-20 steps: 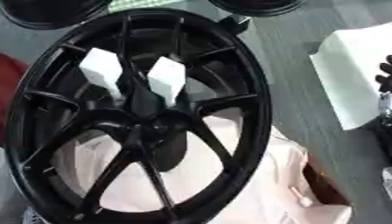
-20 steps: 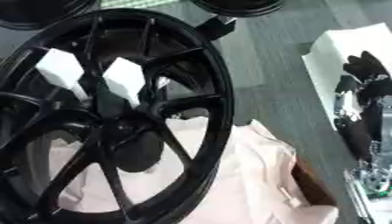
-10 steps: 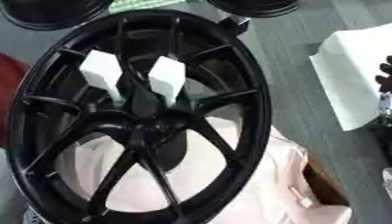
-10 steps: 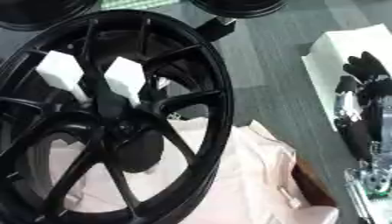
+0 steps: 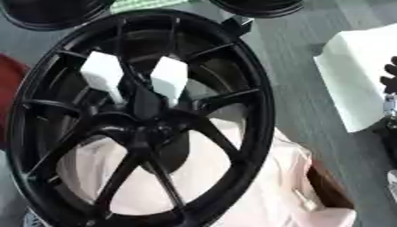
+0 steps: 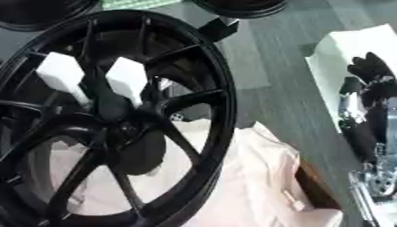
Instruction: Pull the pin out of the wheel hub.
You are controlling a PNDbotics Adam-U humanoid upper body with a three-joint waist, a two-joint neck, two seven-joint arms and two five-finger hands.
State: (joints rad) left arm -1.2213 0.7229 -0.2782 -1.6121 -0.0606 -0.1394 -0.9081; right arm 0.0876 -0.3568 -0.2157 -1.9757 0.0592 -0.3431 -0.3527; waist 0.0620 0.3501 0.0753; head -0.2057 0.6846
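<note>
Where the spokes meet, a dark hub point(image 5: 147, 133) in the middle of a big black wheel point(image 5: 256, 115), tilted up and filling most of the view. No telling which bit of the hub is the pin. Two white blocks point(image 5: 169, 77) just above the hub, seen between the spokes. Pale pink cloth point(image 5: 271, 190) under the wheel. Far off at the right edge, the black right hand point(image 6: 371, 82) over a white box point(image 6: 333, 57), touching nothing; can't tell whether wide or curled.

Grey, seemingly planked floor point(image 5: 298, 57)
</note>
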